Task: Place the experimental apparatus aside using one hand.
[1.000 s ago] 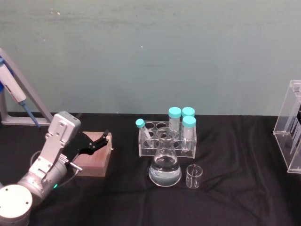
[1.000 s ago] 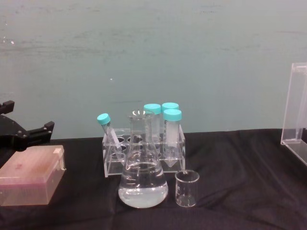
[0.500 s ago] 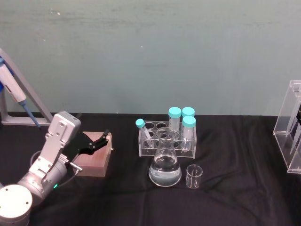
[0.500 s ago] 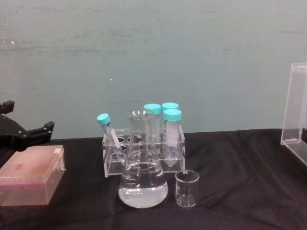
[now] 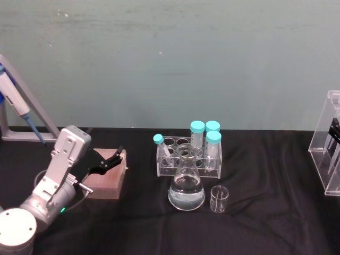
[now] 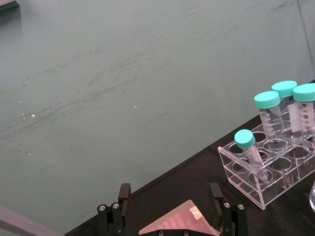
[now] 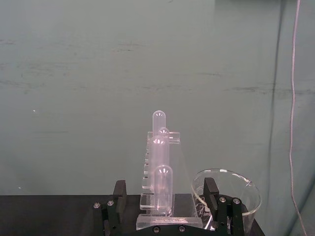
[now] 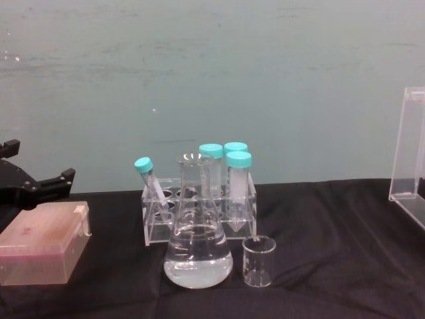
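Counted: one conical flask (image 5: 186,187), one small beaker (image 5: 219,200), one clear tube rack (image 5: 175,142) with four teal-capped tubes (image 5: 197,133), three upright and one leaning at the rack's left end. One pink box (image 5: 111,183). One pipette (image 5: 15,95) on a slanted grey holder at far left. One tall acrylic stand (image 5: 325,143), cut off by the right edge of the head view, with dark narrow shapes inside.

Flask at table centre, just in front of the rack. Beaker just to the flask's right, close but apart. Open black cloth (image 5: 271,186) from the beaker across to the acrylic stand. Narrower bare gap between the pink box and the rack, and a bare strip along the near edge.

Flask: clear glass, wide base, narrow neck, clear liquid filling about the lower half. Beaker: short, clear, nothing seen inside.

Left gripper (image 5: 113,159) on the silver arm, low at the left, over the pink box, fingers spread, grasping nothing.

Right gripper (image 7: 164,189): fingers wide apart, nothing between them. Beyond it a clear holder (image 7: 170,221) with a row of round-ended tubes seen end-on, and a glass bowl-like beaker (image 7: 231,189) beside that. Cannot tell whether this holder is the same as the acrylic stand.
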You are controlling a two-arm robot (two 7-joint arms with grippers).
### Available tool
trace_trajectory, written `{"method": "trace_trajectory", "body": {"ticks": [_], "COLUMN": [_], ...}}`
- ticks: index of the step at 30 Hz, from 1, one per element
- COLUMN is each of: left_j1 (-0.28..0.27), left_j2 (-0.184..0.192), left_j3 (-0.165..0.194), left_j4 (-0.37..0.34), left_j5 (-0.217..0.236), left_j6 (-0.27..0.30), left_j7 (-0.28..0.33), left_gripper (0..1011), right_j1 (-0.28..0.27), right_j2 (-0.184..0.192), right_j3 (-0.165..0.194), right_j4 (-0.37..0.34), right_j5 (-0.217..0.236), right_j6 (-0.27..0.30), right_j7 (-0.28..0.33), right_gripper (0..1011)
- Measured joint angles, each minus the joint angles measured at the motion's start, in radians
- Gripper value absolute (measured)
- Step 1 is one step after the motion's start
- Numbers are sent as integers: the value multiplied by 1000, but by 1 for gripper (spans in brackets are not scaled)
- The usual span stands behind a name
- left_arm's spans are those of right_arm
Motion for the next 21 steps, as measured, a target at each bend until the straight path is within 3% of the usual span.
{"method": "trace_trajectory", "body": {"ticks": [21], "left_j1": [0], "left_j2": [0], "left_j3": [0], "left_j4": [0], "left_j5": [0], "left_j6": [0], "left_j7": [0], "left_gripper": [1000], "right_j1": [-3], "right_j2": [2], "right_j3": [-3], "right_j4": [-6], "right_j5": [-12], "right_j6": [5], "right_j7": [-7], "right_gripper": [1000]}}
